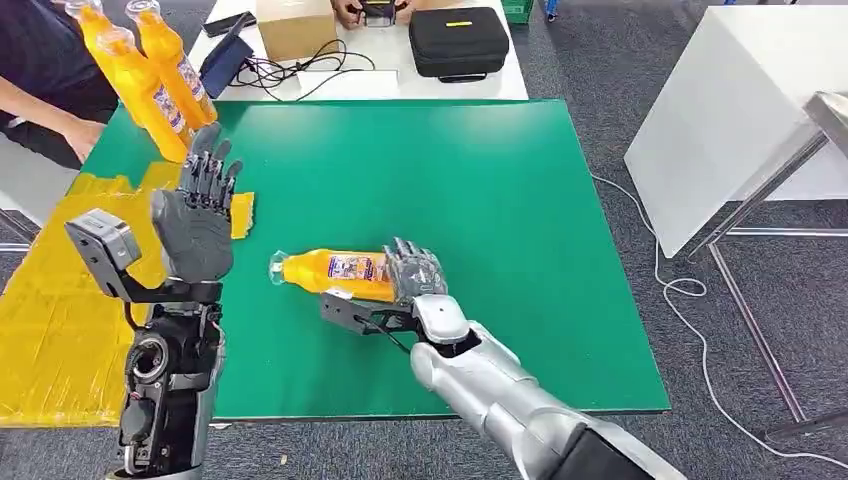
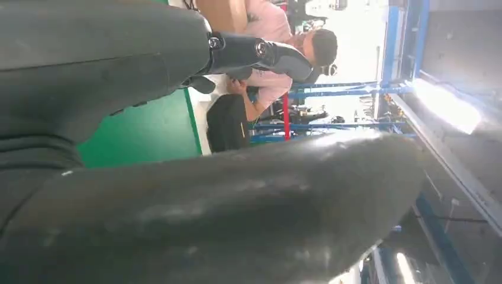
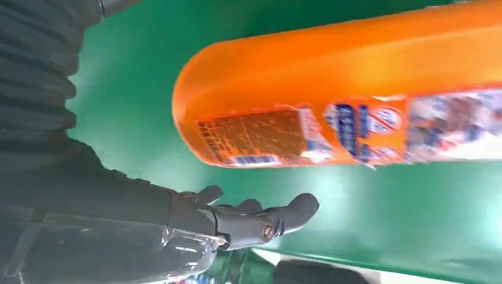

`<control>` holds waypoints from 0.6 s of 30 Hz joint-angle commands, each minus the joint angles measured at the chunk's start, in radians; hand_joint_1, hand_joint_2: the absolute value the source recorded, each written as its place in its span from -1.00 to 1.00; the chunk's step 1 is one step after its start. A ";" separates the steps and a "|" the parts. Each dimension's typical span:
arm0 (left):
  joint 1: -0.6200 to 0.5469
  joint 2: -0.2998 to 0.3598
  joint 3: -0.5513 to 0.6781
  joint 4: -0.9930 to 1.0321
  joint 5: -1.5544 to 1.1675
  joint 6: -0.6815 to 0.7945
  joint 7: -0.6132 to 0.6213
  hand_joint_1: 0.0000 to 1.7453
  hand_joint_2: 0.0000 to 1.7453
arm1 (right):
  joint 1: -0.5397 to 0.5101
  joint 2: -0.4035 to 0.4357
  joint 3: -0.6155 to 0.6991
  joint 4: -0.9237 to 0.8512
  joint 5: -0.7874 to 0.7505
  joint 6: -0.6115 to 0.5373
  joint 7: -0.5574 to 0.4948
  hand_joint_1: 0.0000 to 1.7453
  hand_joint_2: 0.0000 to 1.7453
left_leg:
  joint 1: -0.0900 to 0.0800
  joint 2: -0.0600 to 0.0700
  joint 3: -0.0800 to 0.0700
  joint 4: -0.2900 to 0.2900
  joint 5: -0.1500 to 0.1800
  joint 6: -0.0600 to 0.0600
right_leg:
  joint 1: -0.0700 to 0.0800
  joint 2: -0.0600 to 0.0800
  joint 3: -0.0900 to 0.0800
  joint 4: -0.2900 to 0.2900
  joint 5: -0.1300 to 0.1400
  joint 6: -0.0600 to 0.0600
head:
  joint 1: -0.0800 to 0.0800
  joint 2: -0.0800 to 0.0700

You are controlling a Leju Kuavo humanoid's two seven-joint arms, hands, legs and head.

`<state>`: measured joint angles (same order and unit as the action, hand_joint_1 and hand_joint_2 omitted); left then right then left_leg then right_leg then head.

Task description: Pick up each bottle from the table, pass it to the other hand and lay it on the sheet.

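Where my right arm comes in from the lower edge of the head view, my right hand [image 1: 415, 272] sits at the base end of an orange bottle [image 1: 335, 272] lying on its side on the green table [image 1: 480, 180]. My fingers [image 1: 418, 262] are open at that end and hide how much of it they touch, so I cannot tell whether I grip it or only rest against it; in the right wrist view the fingers [image 3: 260, 220] lie apart from the bottle [image 3: 355, 100], with green between them. The bottle's neck points toward my left, its clear cap end is blurred, and its printed label is too smeared to read.

My left hand [image 1: 197, 205] stands raised over the table's left edge, palm toward the bottle, fingers straight and spread, holding nothing. My left wrist view is mostly dark cover and thumb, out of focus.

Beside that hand, the yellow sheet [image 1: 50, 300] runs off the left edge of the picture, crumpled, its far end overlapping the table.

Farther back, at the table's far left corner, a cluster of orange bottles [image 1: 150, 80] stands tilted, their capped tops showing, next to a person's hand [image 1: 82, 135]. Beyond the table lie a cardboard box [image 1: 293, 25], a black case [image 1: 458, 42] and tangled cables [image 1: 290, 65].
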<state>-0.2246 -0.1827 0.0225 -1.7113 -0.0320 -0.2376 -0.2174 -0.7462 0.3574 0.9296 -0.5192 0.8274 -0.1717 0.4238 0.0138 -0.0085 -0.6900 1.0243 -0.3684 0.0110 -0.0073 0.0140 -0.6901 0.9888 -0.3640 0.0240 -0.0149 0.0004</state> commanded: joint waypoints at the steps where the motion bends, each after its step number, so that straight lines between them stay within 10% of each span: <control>1: 0.016 -0.022 0.064 -0.028 -0.010 -0.013 0.010 -1.00 -1.00 | -0.060 -0.008 0.081 0.108 0.022 0.031 0.018 -1.00 1.00 | -0.001 0.000 0.005 0.000 -0.002 0.000 | 0.000 -0.001 0.005 0.000 -0.002 0.000 | 0.000 0.000; 18: 0.098 -0.047 0.129 -0.108 -0.033 -0.047 0.002 -1.00 -1.00 | -0.054 -0.008 0.153 0.086 -0.007 0.084 0.049 -1.00 1.00 | -0.001 0.000 0.004 0.000 -0.002 0.000 | 0.000 -0.001 0.004 0.000 -0.002 0.000 | 0.000 0.000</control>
<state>-0.1417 -0.2152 0.1030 -1.8212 -0.0622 -0.2739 -0.2068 -0.7530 0.3586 1.0056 -0.4860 0.8293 -0.1190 0.4673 0.0137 -0.0085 -0.6899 1.0242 -0.3685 0.0109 -0.0073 0.0140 -0.6900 0.9888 -0.3641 0.0239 -0.0153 0.0004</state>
